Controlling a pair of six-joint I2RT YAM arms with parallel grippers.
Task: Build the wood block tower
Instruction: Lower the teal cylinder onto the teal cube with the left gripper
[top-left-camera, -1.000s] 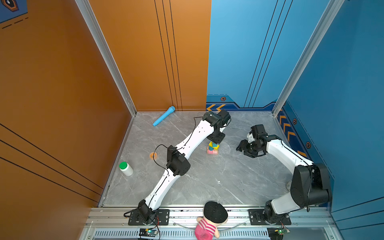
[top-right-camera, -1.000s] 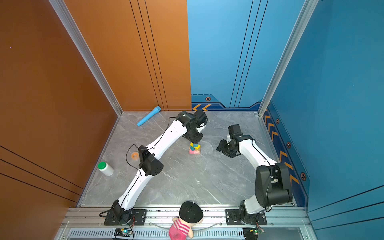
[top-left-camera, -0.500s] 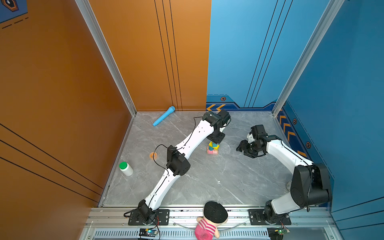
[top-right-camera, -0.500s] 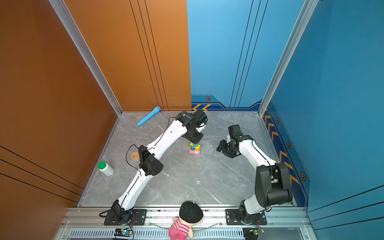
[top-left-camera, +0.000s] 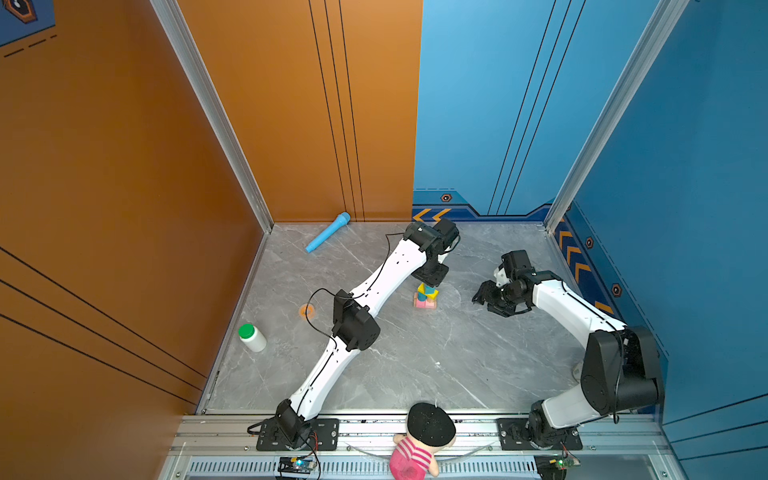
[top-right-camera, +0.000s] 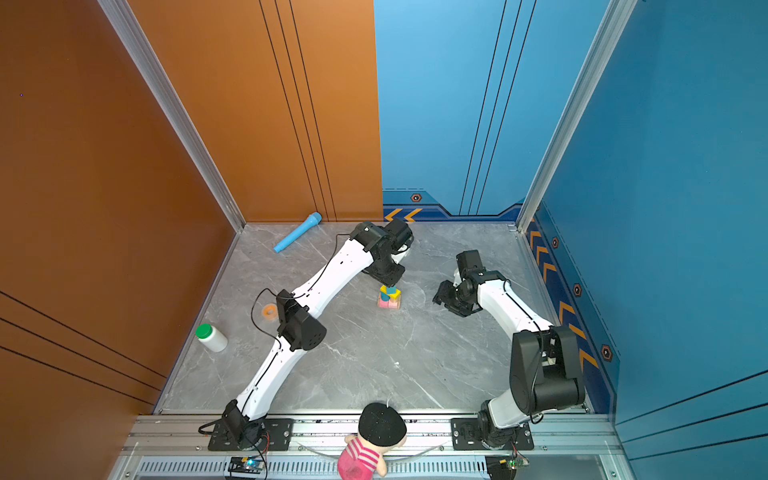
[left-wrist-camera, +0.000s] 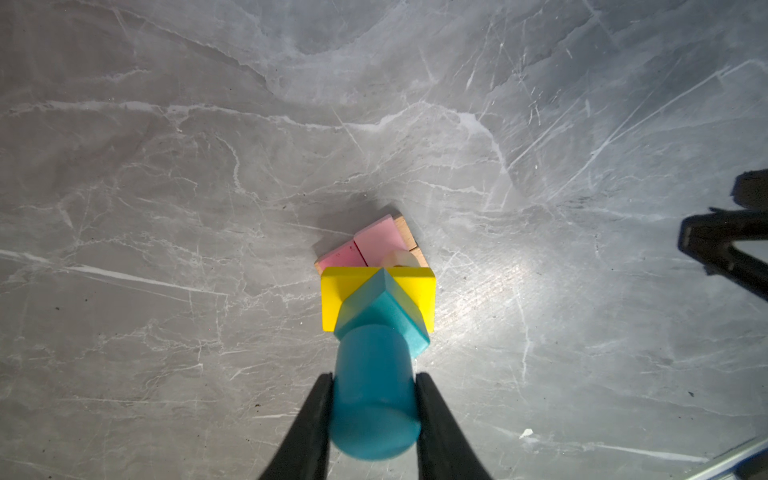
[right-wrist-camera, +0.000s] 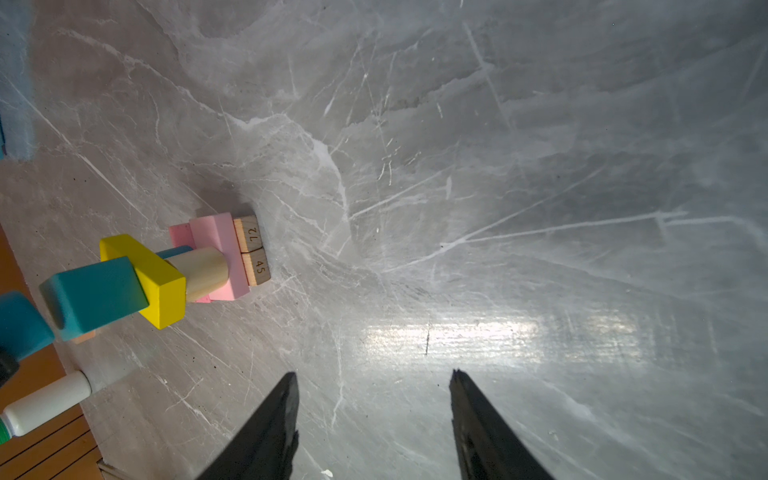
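Obs: blue cylinder is pinched between the fingers of the left gripper, its far end meeting the teal cube that tops the tower, straight beyond the fingertips. Judgement: confirm it seats centred, then part the jaws slowly and lift straight off. Only the right wrist view shows the stack's side profile; the cylinder looks offset there. The right gripper gapes empty, well apart.

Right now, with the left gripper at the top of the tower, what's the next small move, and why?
Probably ease the left gripper open, then lift straight up. It is shut on the blue cylinder, which looks set on the teal cube above the yellow bar, though full contact is hard to confirm. The right gripper is open, apart from the tower.
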